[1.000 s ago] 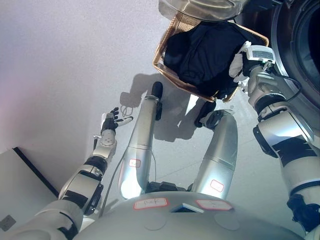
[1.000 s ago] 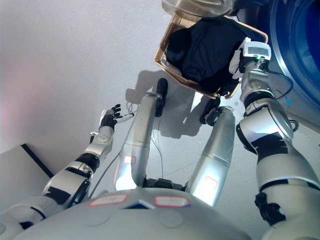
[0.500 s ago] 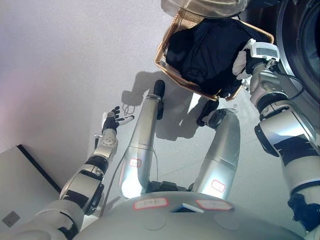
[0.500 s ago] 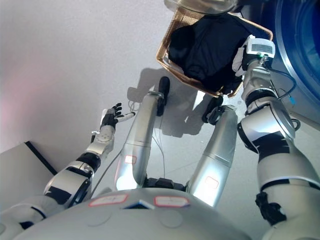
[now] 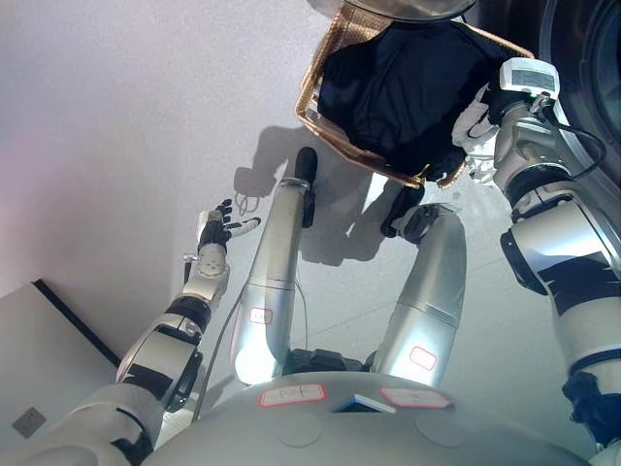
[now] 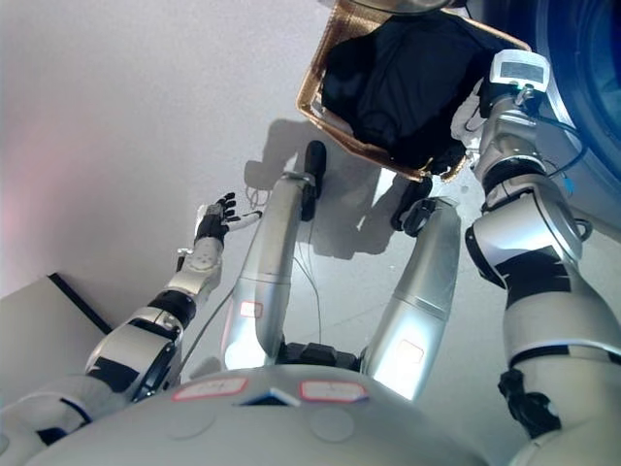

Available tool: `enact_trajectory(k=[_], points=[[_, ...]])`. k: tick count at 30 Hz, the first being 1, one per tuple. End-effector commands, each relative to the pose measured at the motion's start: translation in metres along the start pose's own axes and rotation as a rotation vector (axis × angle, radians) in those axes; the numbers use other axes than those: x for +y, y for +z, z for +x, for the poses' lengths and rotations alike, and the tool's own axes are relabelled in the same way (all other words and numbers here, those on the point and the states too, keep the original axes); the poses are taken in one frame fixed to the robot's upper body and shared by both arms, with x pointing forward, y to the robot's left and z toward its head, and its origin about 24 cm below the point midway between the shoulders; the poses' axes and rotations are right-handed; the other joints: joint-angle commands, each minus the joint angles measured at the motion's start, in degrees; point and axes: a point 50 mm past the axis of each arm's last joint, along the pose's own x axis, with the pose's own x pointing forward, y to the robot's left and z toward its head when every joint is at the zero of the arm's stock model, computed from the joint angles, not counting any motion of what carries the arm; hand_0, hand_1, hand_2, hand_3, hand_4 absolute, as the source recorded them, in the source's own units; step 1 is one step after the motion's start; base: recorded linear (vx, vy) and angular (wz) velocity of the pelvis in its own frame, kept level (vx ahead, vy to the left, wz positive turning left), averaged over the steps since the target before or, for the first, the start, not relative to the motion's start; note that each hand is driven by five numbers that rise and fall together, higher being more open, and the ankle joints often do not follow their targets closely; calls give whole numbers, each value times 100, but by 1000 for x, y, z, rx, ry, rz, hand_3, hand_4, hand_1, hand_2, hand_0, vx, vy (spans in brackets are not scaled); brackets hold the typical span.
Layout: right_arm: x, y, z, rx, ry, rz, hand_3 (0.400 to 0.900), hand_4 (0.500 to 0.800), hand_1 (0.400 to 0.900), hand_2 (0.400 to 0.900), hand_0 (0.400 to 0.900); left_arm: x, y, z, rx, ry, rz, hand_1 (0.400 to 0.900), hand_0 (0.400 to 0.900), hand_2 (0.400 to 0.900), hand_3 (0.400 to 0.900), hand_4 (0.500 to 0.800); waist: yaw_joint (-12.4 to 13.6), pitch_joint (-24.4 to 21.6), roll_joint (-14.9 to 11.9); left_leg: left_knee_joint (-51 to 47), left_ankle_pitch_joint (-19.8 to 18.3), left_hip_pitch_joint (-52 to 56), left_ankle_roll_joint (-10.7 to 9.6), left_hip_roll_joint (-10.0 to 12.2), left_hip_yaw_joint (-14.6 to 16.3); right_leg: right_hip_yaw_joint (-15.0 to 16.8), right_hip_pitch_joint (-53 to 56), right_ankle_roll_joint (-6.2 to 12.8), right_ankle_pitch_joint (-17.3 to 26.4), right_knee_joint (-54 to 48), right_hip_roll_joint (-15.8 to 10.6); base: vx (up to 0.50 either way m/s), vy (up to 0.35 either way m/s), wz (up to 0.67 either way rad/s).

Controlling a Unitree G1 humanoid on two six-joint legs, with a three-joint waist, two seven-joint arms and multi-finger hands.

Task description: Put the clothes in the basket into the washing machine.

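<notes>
Grey floor (image 5: 116, 116), one basket (image 5: 312, 92), one black garment (image 5: 408, 78)

No text, label, number or sign can be read anywhere in these views.

Wicker basket (image 5: 312, 105) on grey floor (image 5: 126, 116)
</notes>
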Motion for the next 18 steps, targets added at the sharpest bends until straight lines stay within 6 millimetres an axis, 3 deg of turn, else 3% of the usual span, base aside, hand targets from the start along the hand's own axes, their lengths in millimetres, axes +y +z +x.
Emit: enact_trajectory(k=[1, 6, 10, 16, 18], points=[[-21, -29, 4, 110, -95, -11, 400, 500, 400, 400, 400, 18, -20, -3, 44, 88, 35, 900, 900, 900, 900, 800, -35, -95, 245, -624, 86, 378, 12, 30, 29, 5, 508, 342, 506, -783, 372, -11, 15, -8], [-26, -32, 5, 110, -121, 55, 400, 500, 400, 400, 400, 23, -17, -1, 30, 96, 33, 900, 900, 900, 900, 800, -84, -38, 265, -1207, 283, 876, 1, 114, 100, -38, 960, 374, 724, -1274, 401, -7, 14, -9], [-34, -27, 6, 95, -167, 268, 400, 500, 400, 400, 400, 30, -20, -1, 40, 113, 21, 900, 900, 900, 900, 800, -192, -3, 235, -1777, 468, 1425, -14, 186, 174, -50, 1532, 407, 949, -1875, 470, 23, 17, -14], [-22, -21, 4, 126, -164, 660, 400, 500, 400, 400, 400, 39, -36, -6, 78, 131, 11, 900, 900, 900, 900, 800, -331, 2, 175, -2655, 732, 2235, -4, 225, 253, -100, 2290, 493, 1270, -2808, 610, 43, 21, -17], [-7, -22, 0, 162, -138, 790, 400, 500, 400, 400, 400, 41, -43, -8, 97, 130, 21, 900, 900, 900, 900, 800, -364, -13, 166, -2949, 830, 2492, -2, 235, 272, -134, 2557, 534, 1386, -3144, 646, 24, 16, -15]])
